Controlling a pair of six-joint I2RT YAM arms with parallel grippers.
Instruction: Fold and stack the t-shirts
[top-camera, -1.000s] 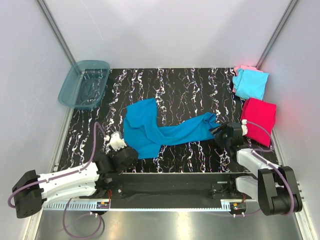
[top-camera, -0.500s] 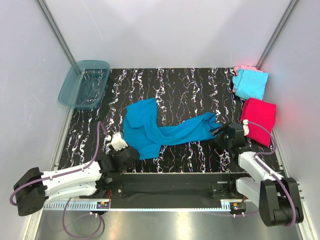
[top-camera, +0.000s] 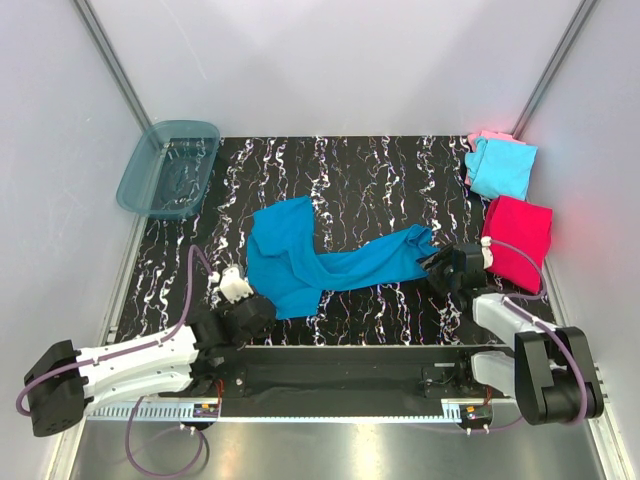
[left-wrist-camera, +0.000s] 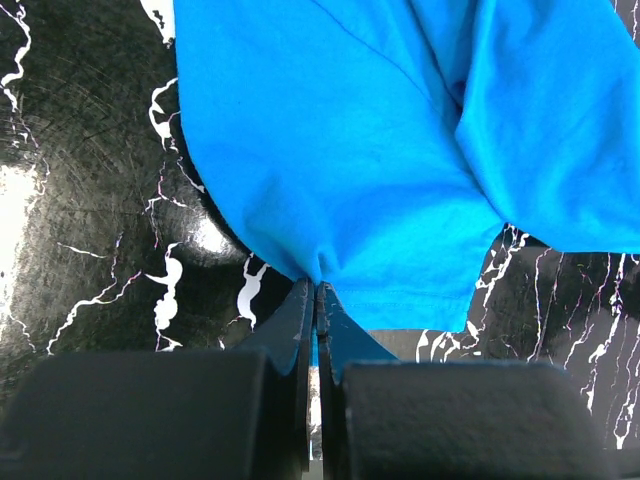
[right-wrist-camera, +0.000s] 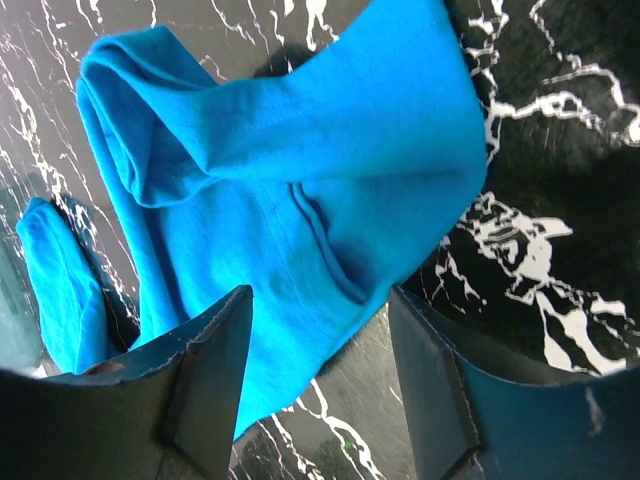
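2 grippers meet the teal-blue t-shirt (top-camera: 320, 262), crumpled on the table (top-camera: 380, 170). My left gripper (left-wrist-camera: 316, 288) pinches its near hem. My right gripper (right-wrist-camera: 320, 300), fingers spread, straddles its right end, closer than 0.5 s ago.

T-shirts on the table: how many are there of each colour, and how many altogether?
teal-blue shirt: 1
light cyan shirt: 1
pale pink shirt: 1
magenta-red shirt: 1
Total: 4 shirts
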